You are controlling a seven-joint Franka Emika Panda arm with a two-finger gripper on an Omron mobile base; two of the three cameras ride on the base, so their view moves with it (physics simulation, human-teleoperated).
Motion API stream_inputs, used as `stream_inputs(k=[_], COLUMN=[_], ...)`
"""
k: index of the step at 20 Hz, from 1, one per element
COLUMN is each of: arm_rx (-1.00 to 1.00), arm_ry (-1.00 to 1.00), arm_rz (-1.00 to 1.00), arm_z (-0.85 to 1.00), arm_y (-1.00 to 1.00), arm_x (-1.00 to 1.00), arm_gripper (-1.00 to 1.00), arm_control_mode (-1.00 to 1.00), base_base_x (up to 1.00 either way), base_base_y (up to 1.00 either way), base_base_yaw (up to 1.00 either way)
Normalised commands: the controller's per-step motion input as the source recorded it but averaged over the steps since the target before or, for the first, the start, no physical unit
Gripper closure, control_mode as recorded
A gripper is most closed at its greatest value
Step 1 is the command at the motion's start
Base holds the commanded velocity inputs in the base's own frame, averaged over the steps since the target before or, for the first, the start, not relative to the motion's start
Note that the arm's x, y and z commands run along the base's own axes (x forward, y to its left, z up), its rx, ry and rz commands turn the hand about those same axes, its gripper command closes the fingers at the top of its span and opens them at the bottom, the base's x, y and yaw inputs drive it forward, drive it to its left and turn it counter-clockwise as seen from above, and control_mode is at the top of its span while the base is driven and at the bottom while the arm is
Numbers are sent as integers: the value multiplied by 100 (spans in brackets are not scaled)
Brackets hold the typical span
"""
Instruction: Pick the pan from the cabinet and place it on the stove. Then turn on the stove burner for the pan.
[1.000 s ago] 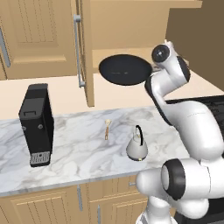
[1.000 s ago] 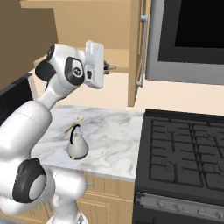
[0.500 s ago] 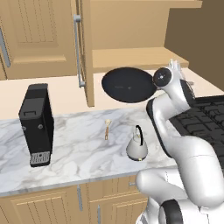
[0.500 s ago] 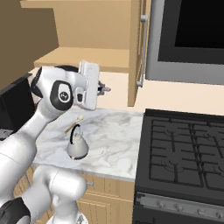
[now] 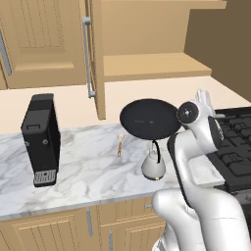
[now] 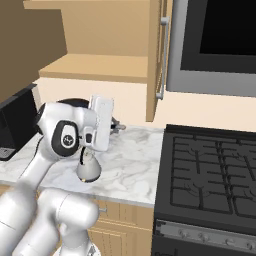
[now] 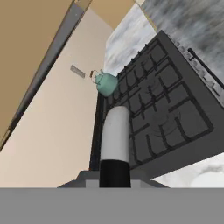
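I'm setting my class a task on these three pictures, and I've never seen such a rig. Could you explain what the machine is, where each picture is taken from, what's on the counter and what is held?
It is a simulated white robot arm on a base that can drive, in a rendered kitchen. Two pictures come from cameras on that base, behind the arm to its left and to its right. The third looks along its tool. On the marble counter stand a black coffee machine and a silver kettle. The tool holds the black pan in the air above the kettle, beside the stove. The cabinet above the counter is open.
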Motion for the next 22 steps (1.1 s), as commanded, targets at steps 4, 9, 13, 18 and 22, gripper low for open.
stream_inputs(k=[4,9,13,18,22], arm_rx=[2,4,4,3,3], arm_ry=[2,4,6,7,4], arm_rz=[0,0,0,0,0], arm_z=[-33,-28,-22,-16,-7], arm_y=[-44,-56,-57,-57,-58], arm_x=[-40,-37,-25,-16,-18], arm_gripper=[100,100,100,100,100], arm_control_mode=[-100,-100,-100,-100,-100], base_base_x=[0,0,0,0,0], base_base_y=[0,0,0,0,0], base_base_yaw=[0,0,0,0,0])
